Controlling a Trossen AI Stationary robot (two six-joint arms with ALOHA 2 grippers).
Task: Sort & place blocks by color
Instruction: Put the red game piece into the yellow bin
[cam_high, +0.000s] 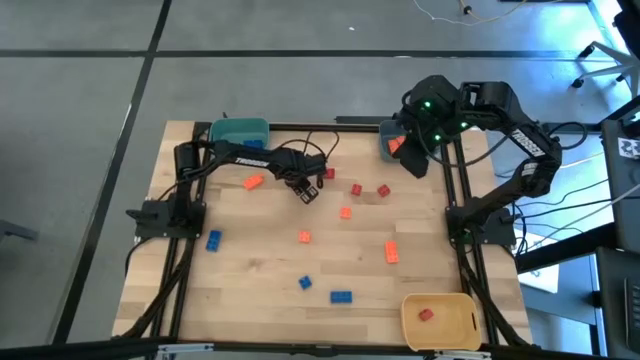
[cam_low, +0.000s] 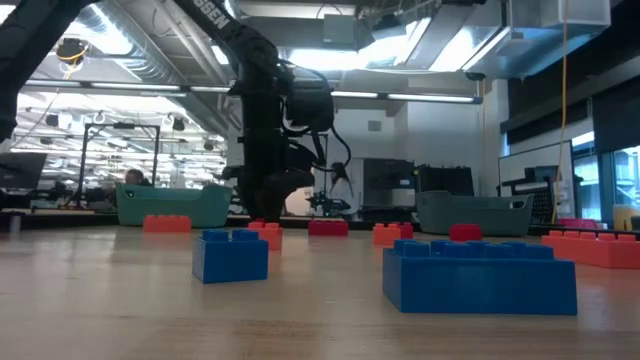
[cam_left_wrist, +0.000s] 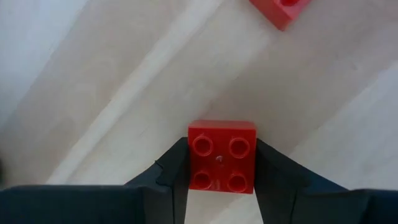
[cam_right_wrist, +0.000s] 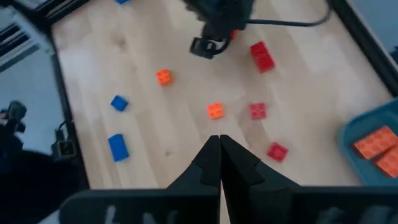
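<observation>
Small red, orange and blue blocks lie scattered on the wooden table (cam_high: 250, 300). My left gripper (cam_high: 305, 190) points down at the table's far middle, shut on a red square four-stud block (cam_left_wrist: 222, 163) that sits flat on the wood. Another red block (cam_left_wrist: 281, 11) lies just beyond it. My right gripper (cam_right_wrist: 219, 142) hangs high over the far right, above the grey-blue bin (cam_high: 390, 140), shut with nothing between its fingers. My left gripper pinches the red block by two opposite side walls (cam_left_wrist: 190, 163), one finger on each. The fingers (cam_left_wrist: 174, 177) come from above, pointing steeply down. The block stands studs up with its underside on the table.
A teal bin (cam_high: 240, 130) stands at the far left and a yellow bin (cam_high: 440, 318) holding one red block at the near right. Orange blocks lie in the grey-blue bin. Loose blocks: orange (cam_high: 253, 182), red (cam_high: 383, 190), blue (cam_high: 341, 296) and others.
</observation>
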